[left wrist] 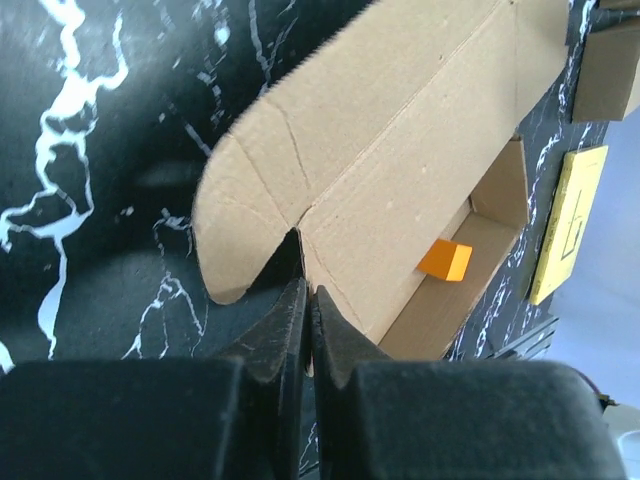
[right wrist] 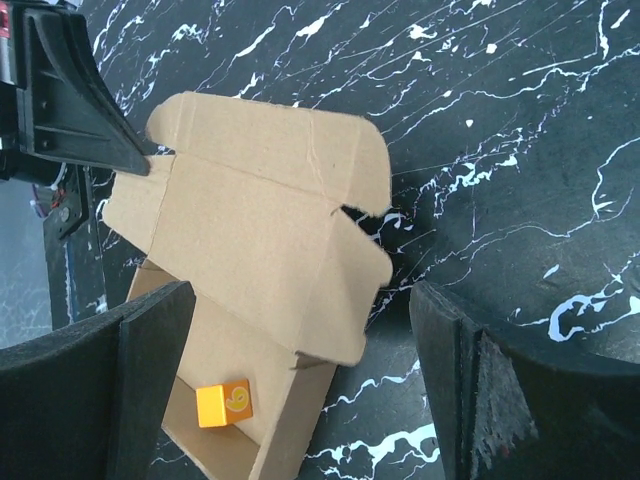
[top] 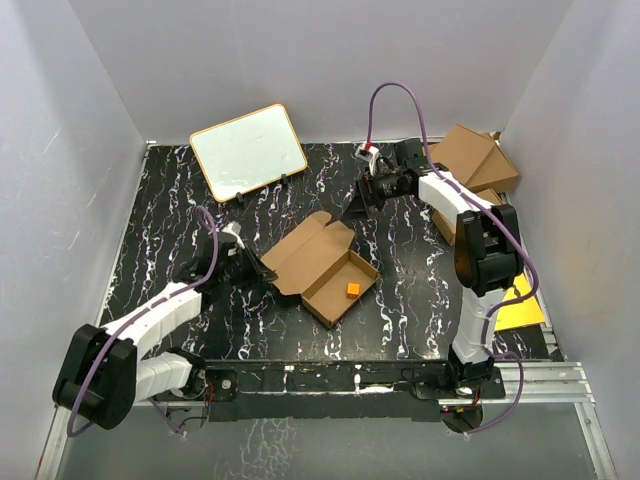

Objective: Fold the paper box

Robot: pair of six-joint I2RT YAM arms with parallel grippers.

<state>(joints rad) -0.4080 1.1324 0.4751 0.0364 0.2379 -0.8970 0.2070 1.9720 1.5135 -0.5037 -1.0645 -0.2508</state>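
1. Tabletop [top: 420, 280]: black, marble-patterned with white veins. It carries every item below.

2. Whiteboard [top: 248, 152]: white face, pale wood-coloured rim, lying at the back left, turned at an angle.

3. Larger brown cartons [top: 475, 160]: stacked at the back right corner, just behind my right arm. I cannot count them for sure.

4. Paper box [top: 310, 255]: plain brown cardboard in the middle of the tabletop, set diagonally. Its tray is formed with the walls up. The lid is open and reaches toward the back left, with rounded tabs at both ends.

5. Yellow sheet [top: 520, 310]: black lines on it, flat at the right edge, partly hidden by my right arm.

6. Right tool [right wrist: 302, 290]: jaws spread wide, nothing between them. It hangs over the back of the tabletop, close to the box lid, and its camera looks down on the lid.

7. Left tool [left wrist: 303, 275]: jaws closed tight together. The tips sit at the notch where the lid's near-left tab meets the lid panel, touching the cardboard edge. I cannot tell whether any cardboard is pinched between them.

8. Orange cube [top: 352, 290]: inside the tray on its floor, with a faint mark on top that I cannot read.
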